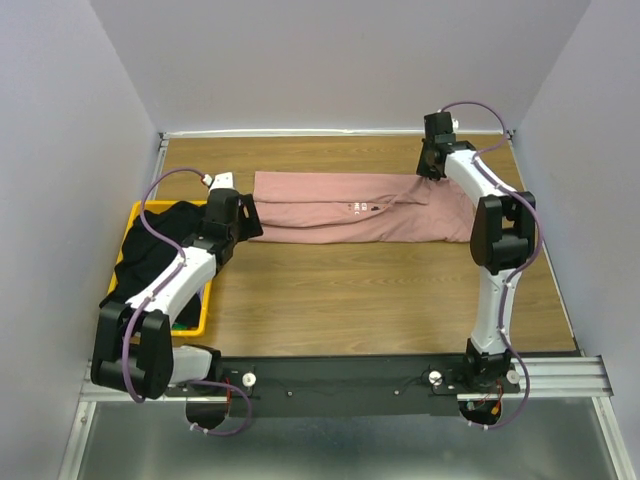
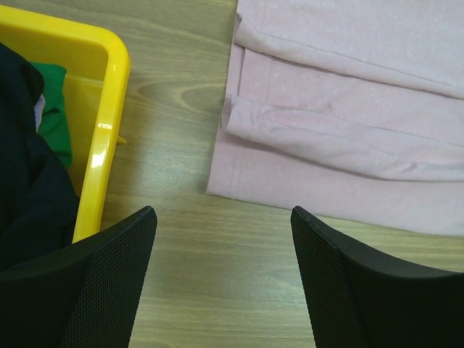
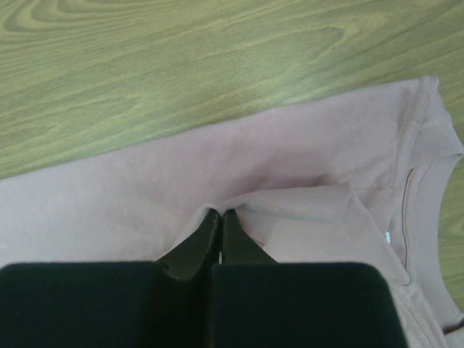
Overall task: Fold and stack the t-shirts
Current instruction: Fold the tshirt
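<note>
A dusty-pink t-shirt (image 1: 350, 210) lies folded into a long band across the far half of the table, small print facing up. My left gripper (image 1: 248, 222) hovers open just off its left end, over bare wood; in the left wrist view the gap between the fingers (image 2: 221, 214) holds nothing, and the shirt's layered edge (image 2: 348, 109) lies just beyond. My right gripper (image 1: 430, 165) is at the collar end, shut on a puckered fold of the pink cloth (image 3: 220, 212). A black t-shirt (image 1: 160, 240) lies heaped in the basket.
The yellow plastic basket (image 1: 200, 322) stands at the table's left edge, its rim (image 2: 109, 123) close beside my left fingers. Green cloth (image 2: 51, 109) shows under the black shirt. Grey walls enclose the table on three sides.
</note>
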You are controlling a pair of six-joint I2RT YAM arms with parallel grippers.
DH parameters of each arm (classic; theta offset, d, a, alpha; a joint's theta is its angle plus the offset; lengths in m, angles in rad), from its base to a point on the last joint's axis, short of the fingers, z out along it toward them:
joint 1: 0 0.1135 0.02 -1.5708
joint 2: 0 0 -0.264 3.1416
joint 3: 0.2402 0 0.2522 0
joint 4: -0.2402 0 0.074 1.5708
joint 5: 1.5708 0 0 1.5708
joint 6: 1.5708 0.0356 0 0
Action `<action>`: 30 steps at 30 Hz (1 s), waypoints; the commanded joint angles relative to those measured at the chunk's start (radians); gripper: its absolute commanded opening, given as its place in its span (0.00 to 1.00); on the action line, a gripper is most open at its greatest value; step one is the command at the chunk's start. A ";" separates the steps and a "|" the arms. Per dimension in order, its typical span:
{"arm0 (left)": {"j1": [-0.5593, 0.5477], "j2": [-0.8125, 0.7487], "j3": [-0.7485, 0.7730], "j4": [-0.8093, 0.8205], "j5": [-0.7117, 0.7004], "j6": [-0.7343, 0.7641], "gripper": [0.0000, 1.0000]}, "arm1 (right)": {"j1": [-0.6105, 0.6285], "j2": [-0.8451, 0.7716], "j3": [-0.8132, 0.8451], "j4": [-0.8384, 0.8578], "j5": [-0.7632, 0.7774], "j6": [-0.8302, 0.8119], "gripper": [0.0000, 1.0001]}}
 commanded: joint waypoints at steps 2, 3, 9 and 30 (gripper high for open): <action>0.001 0.029 0.020 -0.025 0.022 0.011 0.82 | -0.006 0.056 0.061 0.022 0.047 0.005 0.06; 0.003 0.033 0.021 -0.025 0.022 0.011 0.82 | -0.006 0.057 0.061 0.022 0.044 0.011 0.06; 0.003 0.070 0.030 -0.057 0.016 -0.021 0.82 | -0.041 0.007 0.021 0.023 0.003 0.036 0.29; 0.010 0.259 0.079 -0.045 0.046 -0.228 0.81 | -0.500 -0.716 -1.024 0.466 -0.409 0.433 0.67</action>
